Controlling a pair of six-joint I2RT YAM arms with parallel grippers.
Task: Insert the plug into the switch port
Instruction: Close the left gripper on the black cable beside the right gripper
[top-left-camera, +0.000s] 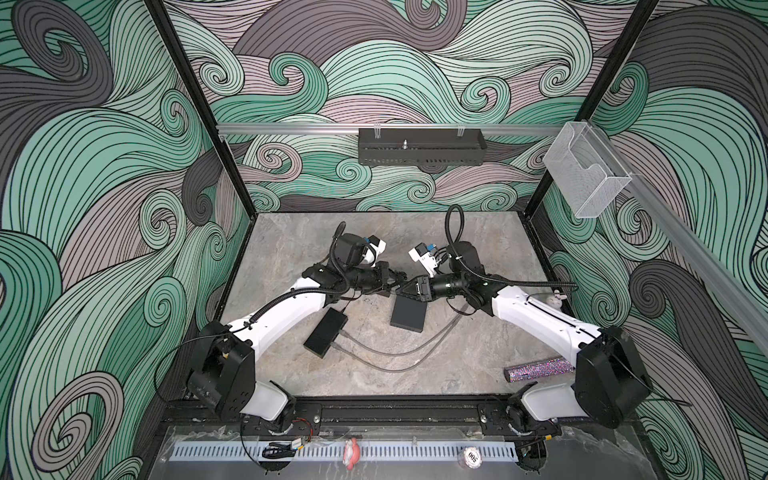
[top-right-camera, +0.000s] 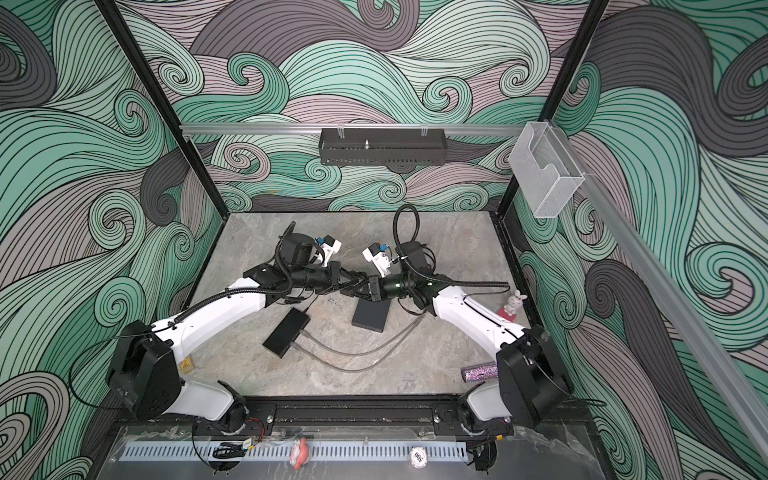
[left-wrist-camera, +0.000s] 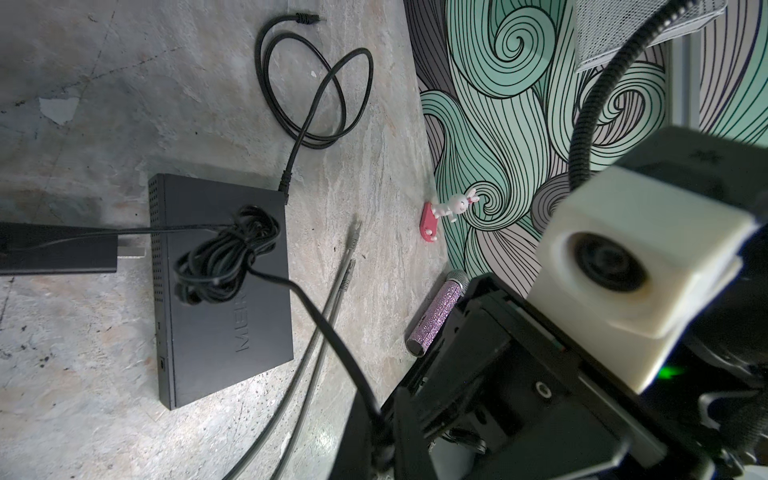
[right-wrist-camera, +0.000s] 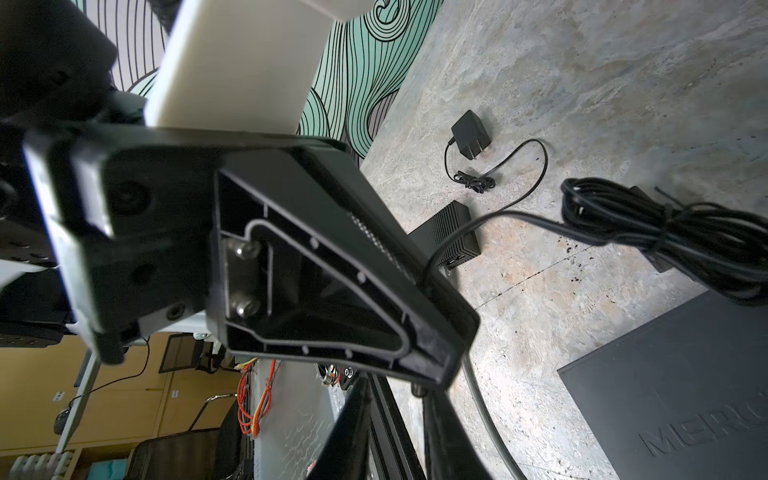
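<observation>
A short metal tip pokes out of a black adapter by the switch. In the left wrist view it sits at the left edge of the frame, lying on the counter (top-left-camera: 478, 249) and pointing toward the vented side of the switch (left-wrist-camera: 224, 299). A thin black cord (left-wrist-camera: 345, 355) runs from it to a tangled bundle (left-wrist-camera: 224, 257) hanging over the switch's top. From there it runs to the lower middle of the frame, where the left gripper appears to have its jaws pinched on it. In both top views the grippers meet tip to tip at the centre of the frame, just above the flat black switch's upper corner. A second switch (top-left-camera: 326, 332) lies lower left of it with two grey cables (top-left-camera: 395, 354) plugged in. The port itself cannot be made out. The step in hand looks like passing the cord from the left gripper to the right. To do it well, the left arm would hold the cord still and let go only once the right gripper has it. The right arm would meanwhile close on the cord and keep the bundle clear, since the light box could slide if the bundle caught it.
</observation>
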